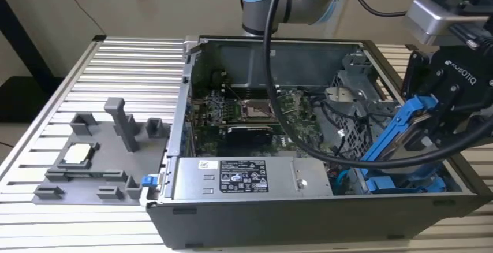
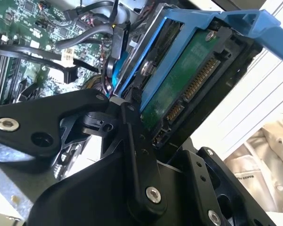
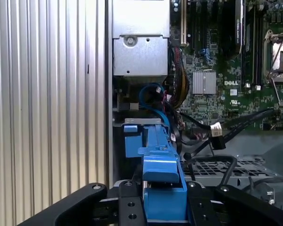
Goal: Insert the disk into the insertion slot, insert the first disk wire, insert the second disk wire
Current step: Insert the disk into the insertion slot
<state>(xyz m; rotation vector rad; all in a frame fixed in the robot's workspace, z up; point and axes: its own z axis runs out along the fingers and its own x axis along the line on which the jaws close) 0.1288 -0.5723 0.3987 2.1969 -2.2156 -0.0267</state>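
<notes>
Exterior view is showing you why the disk [image 1: 396, 131] is hanging where it is. Your pincer [image 1: 428, 127] is clamping it by the blue frame at the case's 3 o'clock side and holding it tilted, with the low end pointing to about 7 o'clock and the high end to about 1 o'clock. I am judging that slant to be deliberate, so that the low end is leading down toward the insertion slot [image 1: 353, 133] in the drive bay just below it. The disk is not seated yet. It is hanging above the other blue-framed drive [image 1: 408, 183], which is lying low in the case at 5 o'clock, near the power-supply box [image 1: 239, 178]. The open case is sitting on the slatted surface [image 1: 115, 62].

Second wrist view is giving you what the exterior view is hiding: the drive's green circuit board [image 2: 179, 89] and its row of connector pins, with one black finger [image 2: 132, 136] pressing on the frame's edge. First wrist view is looking along the frame's narrow blue edge [image 3: 162, 165], so you are seeing the jaws bearing on it from either side. Beyond it you are seeing the motherboard [image 3: 226, 89], with a black wire [image 3: 216, 129] lying across it, not plugged into the disk.
</notes>
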